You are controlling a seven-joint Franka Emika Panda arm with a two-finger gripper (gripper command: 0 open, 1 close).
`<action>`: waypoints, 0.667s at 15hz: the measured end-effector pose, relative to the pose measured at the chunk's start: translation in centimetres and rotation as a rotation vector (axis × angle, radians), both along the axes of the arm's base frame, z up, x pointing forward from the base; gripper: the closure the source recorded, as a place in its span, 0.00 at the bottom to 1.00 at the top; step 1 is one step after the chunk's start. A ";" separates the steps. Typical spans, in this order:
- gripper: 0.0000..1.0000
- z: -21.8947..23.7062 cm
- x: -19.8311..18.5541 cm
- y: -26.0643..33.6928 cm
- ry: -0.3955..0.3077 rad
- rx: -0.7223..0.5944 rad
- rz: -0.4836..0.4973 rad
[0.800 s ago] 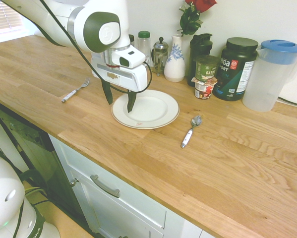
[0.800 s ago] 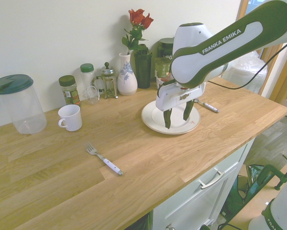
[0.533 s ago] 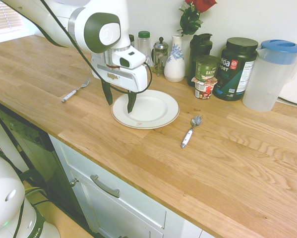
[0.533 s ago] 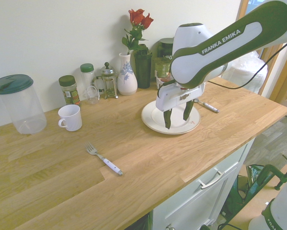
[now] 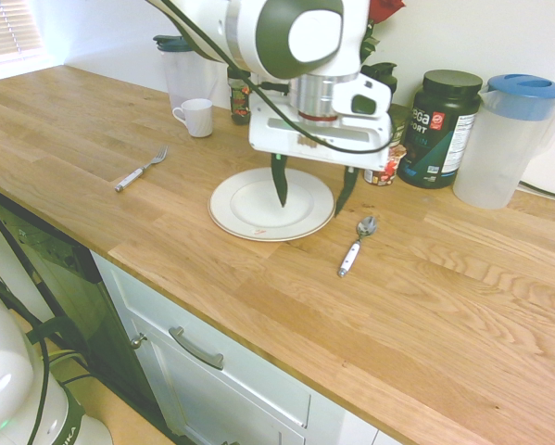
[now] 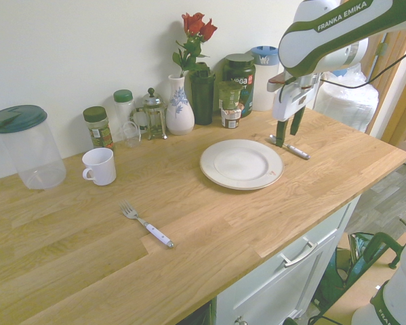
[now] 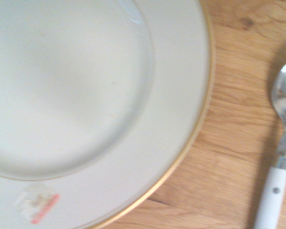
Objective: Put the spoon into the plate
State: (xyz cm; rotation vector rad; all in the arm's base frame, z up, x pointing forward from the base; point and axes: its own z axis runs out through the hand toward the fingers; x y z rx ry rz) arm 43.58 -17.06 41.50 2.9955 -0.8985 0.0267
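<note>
Above the plate's [image 5: 258, 218] edge, the pincer [image 5: 312, 190] points down, open.

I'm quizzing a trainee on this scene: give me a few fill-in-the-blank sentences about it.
1. The spoon lies on the ____, beside the plate.
2. The plate holds ____.
3. The tool hangs above with its fingers ____.
4. The fork has a ____ handle.

Missing words: countertop; nothing; open; white

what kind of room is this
Most likely a home kitchen. A long wooden countertop sits over white cabinet drawers, and it holds a plate, spoon, fork and mug, with a French press against the wall.
</note>
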 end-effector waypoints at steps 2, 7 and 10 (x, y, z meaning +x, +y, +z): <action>0.00 -1.6 0.8 -2.5 0.022 -0.009 -0.027; 1.00 -4.5 2.1 -5.8 0.076 0.005 -0.034; 1.00 -5.8 2.6 -6.4 0.096 0.004 -0.044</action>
